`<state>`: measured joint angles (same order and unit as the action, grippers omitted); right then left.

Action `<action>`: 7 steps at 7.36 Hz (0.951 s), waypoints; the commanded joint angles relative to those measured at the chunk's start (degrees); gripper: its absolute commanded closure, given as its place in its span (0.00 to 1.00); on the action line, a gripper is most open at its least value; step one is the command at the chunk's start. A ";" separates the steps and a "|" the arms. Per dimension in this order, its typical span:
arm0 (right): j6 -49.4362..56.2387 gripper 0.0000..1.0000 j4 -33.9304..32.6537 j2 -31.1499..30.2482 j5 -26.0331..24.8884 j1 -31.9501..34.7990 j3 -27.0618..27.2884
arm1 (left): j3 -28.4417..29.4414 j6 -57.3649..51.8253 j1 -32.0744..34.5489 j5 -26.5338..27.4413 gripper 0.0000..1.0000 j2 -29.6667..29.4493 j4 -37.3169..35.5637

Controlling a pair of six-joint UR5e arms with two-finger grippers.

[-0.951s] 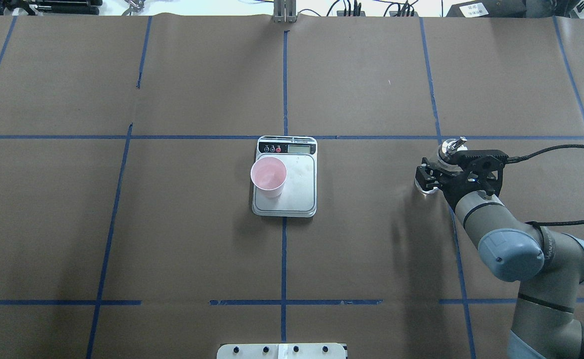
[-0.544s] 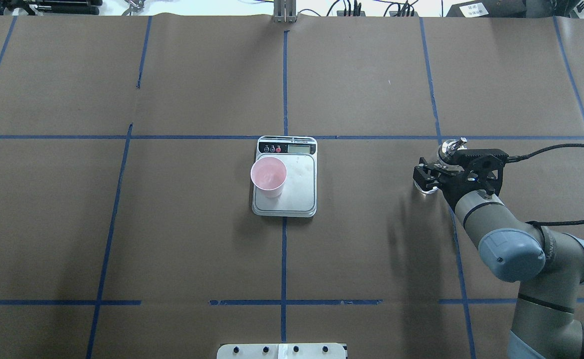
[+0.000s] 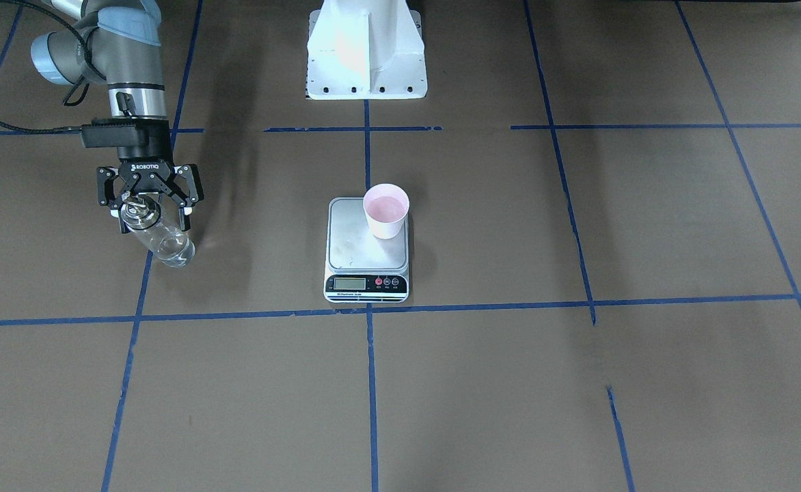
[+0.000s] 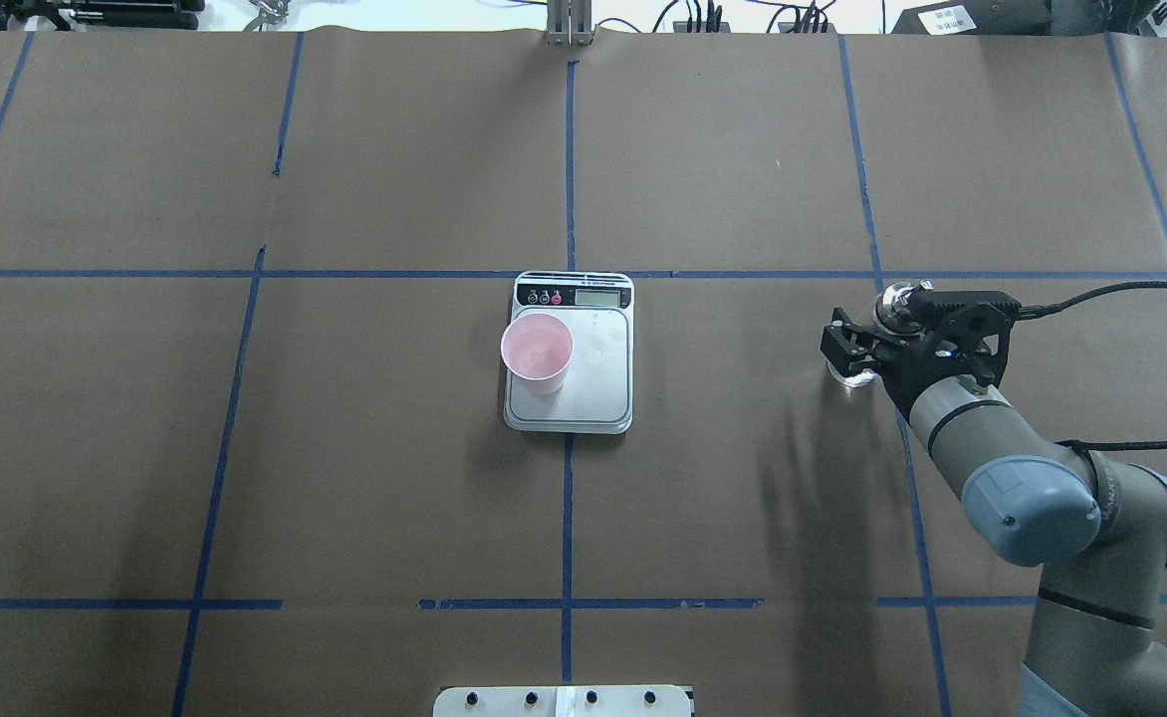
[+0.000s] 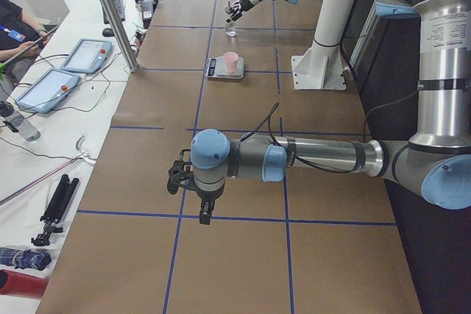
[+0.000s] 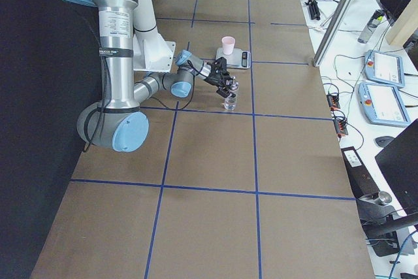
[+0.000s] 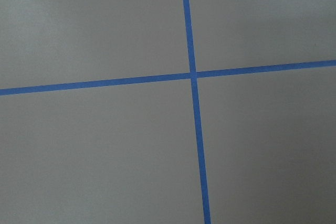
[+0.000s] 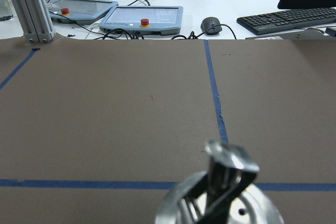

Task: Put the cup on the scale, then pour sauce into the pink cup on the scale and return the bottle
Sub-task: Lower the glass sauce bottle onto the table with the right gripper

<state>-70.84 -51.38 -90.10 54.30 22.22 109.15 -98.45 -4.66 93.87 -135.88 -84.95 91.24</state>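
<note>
The pale pink cup (image 4: pixel 537 351) stands upright on the left part of the scale (image 4: pixel 598 383), which lies at the table's middle; both also show in the front view, cup (image 3: pixel 386 210) and scale (image 3: pixel 356 246). The clear glass bottle (image 3: pixel 161 239) with its silver spout cap (image 8: pixel 226 192) stands on the table at the robot's right. My right gripper (image 3: pixel 150 210) is open around the bottle's top, its fingers apart from the glass. My left gripper (image 5: pixel 179 179) hangs over bare table far to the left, and I cannot tell its state.
Blue tape lines divide the brown table cover. The white robot base (image 3: pixel 366 55) stands at the near edge behind the scale. Operator consoles (image 8: pixel 142 18), a keyboard and seated people lie beyond the table's far edge.
My right gripper has risen slightly over the bottle. The bottle, cup and scale have not moved.
</note>
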 commanded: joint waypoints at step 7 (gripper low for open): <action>0.00 0.00 0.31 -5.35 -0.24 -1.56 5.46 | 0.01 0.00 0.00 0.00 0.00 0.05 -0.10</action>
<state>-70.84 -51.06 -95.43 54.05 20.80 114.49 -98.48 -4.66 93.88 -135.88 -84.90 91.04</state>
